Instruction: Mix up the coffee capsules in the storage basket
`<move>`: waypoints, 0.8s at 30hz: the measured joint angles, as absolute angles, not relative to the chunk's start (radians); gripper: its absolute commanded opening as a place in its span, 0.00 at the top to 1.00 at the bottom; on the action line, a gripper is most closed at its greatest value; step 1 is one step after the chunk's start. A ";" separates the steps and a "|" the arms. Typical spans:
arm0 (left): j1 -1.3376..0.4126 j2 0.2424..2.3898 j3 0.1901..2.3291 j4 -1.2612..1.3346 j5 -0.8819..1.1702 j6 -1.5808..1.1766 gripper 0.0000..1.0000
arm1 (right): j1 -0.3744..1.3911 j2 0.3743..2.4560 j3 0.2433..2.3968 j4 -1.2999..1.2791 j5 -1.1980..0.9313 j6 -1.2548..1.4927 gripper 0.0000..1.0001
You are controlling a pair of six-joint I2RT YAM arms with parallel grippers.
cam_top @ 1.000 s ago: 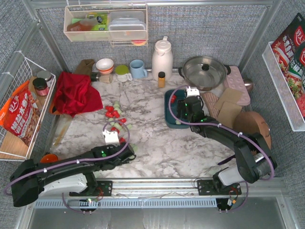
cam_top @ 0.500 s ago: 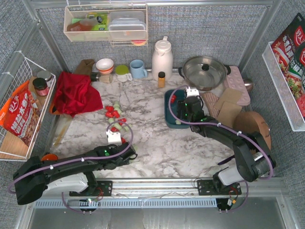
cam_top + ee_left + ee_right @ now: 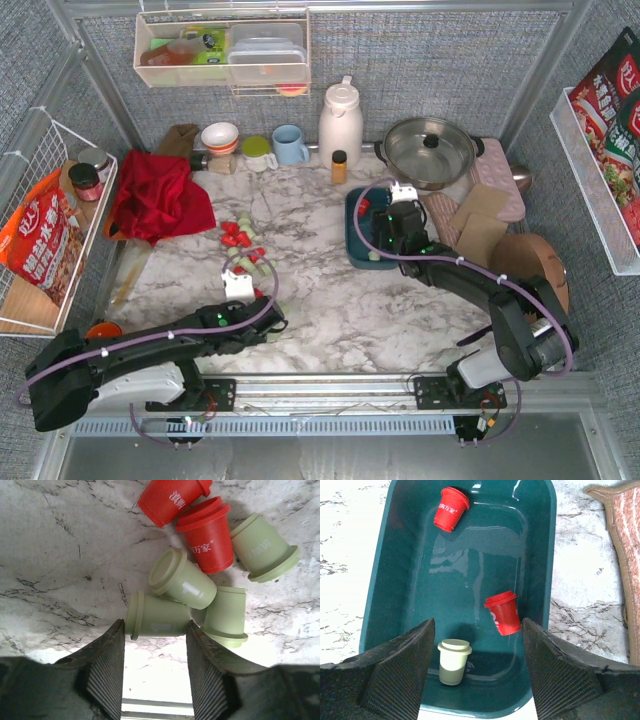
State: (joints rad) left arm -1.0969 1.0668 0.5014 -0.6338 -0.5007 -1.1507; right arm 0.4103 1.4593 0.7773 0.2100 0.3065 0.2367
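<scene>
Left pincer [image 3: 156, 626] is clenched on one mint capsule [image 3: 160, 622] that lies on its side on the marble surface [image 3: 65, 555], one pad on its rim and the other on its base. Can't tell whether it's lifted off the surface at all; wrist view's too flat for that. Just beyond it, more of the coffee capsules [image 3: 182, 582] in a touching heap: 3 mint, 2 red, all tipped over. In the top view that heap sits left of centre, w/ more reds & mints strung out away from me. Right pincer [image 3: 477, 626] hangs released, jaws wide, over the storage basket [image 3: 470, 560], which stands on the surface right of centre. Inside it are 2 red capsules & 1 mint, well apart, the mint one nearest my fingers.
</scene>
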 measured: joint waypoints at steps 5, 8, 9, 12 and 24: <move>-1.097 1.032 0.547 -0.678 -0.519 -1.148 0.61 | 0.410 1.450 0.792 0.179 0.294 0.238 0.26; -1.097 0.999 0.599 -0.706 -0.534 -1.127 0.63 | 0.410 1.423 0.815 0.138 0.274 0.245 0.26; -1.097 0.985 0.617 -0.709 -0.540 -1.113 0.63 | 0.410 1.410 0.827 0.121 0.256 0.249 0.26; -1.097 0.949 0.652 -0.675 -0.547 -1.029 0.63 | 0.412 1.366 0.852 0.082 0.201 0.261 0.26; -1.097 1.002 0.587 -0.097 -0.520 -0.511 0.68 | 0.531 1.249 0.952 -0.096 -0.102 0.280 0.35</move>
